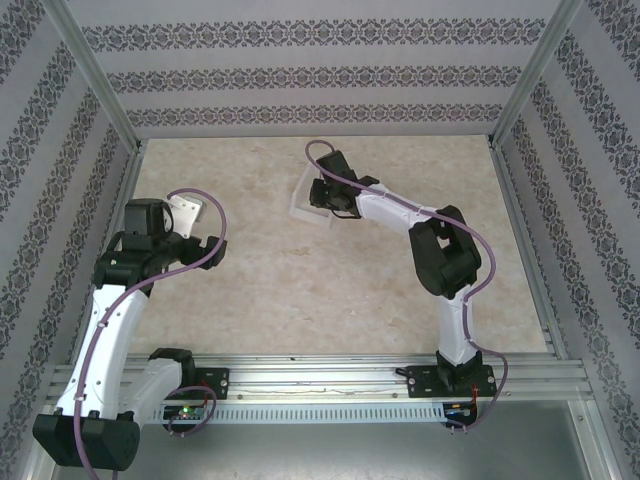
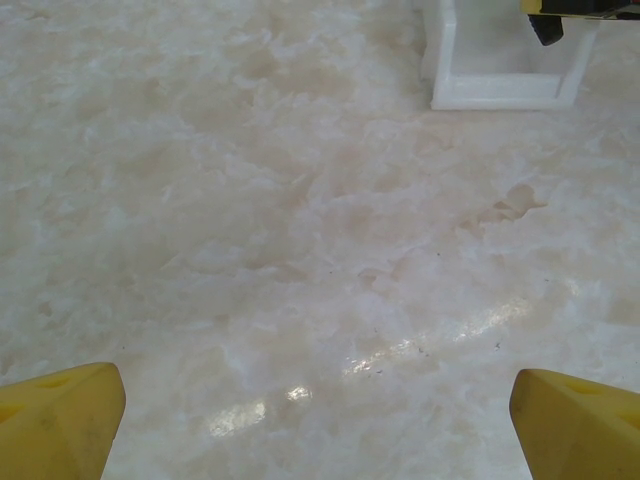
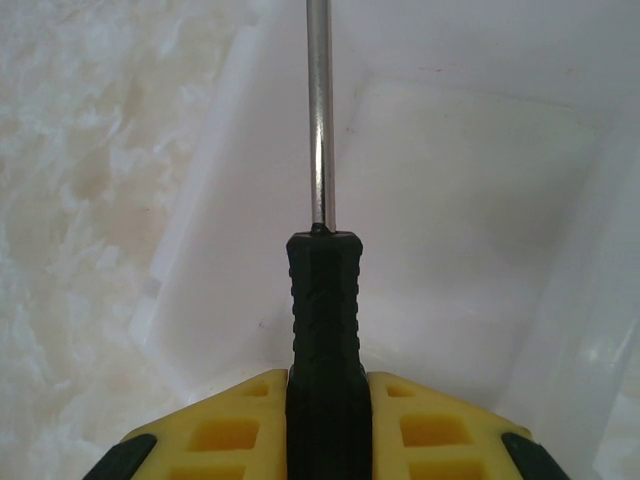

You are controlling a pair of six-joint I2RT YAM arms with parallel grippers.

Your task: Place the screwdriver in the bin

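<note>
The right gripper (image 3: 328, 405) clamps the screwdriver (image 3: 322, 290) over the bin (image 3: 205, 190); letting go should finish. The left gripper (image 2: 318, 412) sits spread wide.

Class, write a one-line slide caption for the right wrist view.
Right gripper holds the screwdriver by its black handle, shaft pointing out over the open white bin.

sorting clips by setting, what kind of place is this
Probably a robot test enclosure, not a home: left arm and right arm bolted to an aluminium rail, patterned panel walls around a marble-look tabletop.
</note>
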